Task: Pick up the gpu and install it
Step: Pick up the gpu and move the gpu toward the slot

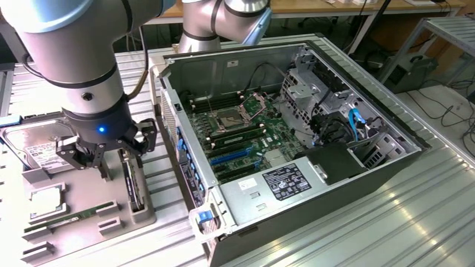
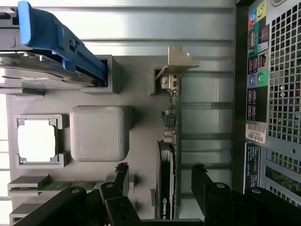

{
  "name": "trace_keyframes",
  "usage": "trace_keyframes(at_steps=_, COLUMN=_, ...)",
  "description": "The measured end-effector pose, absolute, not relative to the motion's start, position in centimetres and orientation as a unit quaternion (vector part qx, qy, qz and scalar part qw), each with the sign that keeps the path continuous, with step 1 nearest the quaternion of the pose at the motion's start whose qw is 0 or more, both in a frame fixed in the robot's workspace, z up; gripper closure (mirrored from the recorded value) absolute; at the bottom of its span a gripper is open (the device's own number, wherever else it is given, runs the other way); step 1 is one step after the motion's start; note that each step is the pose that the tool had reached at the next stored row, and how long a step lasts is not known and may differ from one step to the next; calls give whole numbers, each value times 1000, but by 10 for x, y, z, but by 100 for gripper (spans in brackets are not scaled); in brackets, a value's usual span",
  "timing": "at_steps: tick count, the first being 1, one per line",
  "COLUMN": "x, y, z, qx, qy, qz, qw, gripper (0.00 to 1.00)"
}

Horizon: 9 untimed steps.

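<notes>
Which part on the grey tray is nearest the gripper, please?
The gpu, on edge, centred under the fingers; memory stick, processor and hard drive sit aside.

Ribbed metal tabletop, wooden desk behind, cables on pale floor

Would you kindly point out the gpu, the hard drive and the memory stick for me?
gpu (image 2: 169, 141): wrist view, board edge at mid-length.
hard drive (image 1: 35, 147): exterior view, white label.
memory stick (image 1: 64, 218): exterior view, middle of green board.
</notes>
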<state>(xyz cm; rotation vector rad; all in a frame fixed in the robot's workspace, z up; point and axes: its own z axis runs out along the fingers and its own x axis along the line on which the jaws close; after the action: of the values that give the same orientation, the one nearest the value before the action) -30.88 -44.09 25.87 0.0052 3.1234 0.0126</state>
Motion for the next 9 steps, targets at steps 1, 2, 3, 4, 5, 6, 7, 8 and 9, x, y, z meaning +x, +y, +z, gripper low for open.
trace_keyframes(at_steps=1, x=-309, y=-441, z=257, qx=2, qy=1000, qz=4, qw=9, gripper=35)
trace_keyframes(at_steps=2, x=-309, y=-441, z=255, qx=2, qy=1000, qz=4, qw=9, gripper=35)
trace_keyframes(at_steps=3, x=-309, y=-441, z=253, qx=2, qy=1000, qz=4, qw=9, gripper=35)
trace_keyframes(at_steps=4, x=-309, y=-441, z=251, qx=2, qy=1000, qz=3, qw=9, gripper=35)
trace_keyframes(at_steps=5, x=-309, y=-441, z=250, qx=2, qy=1000, qz=3, qw=9, gripper=35)
trace_keyframes(at_steps=6, x=-309, y=-441, z=248, qx=2, qy=1000, qz=2, qw=9, gripper=35)
trace_keyframes(at_steps=7, x=-309, y=-441, z=247, qx=2, qy=1000, qz=2, qw=9, gripper=35)
trace_keyframes(at_steps=8, x=-309, y=-441, z=245, qx=2, qy=1000, qz=1, qw=9, gripper=35)
trace_keyframes(at_steps=9, x=-309, y=-441, z=243, qx=2, qy=1000, qz=1, qw=9, gripper=35)
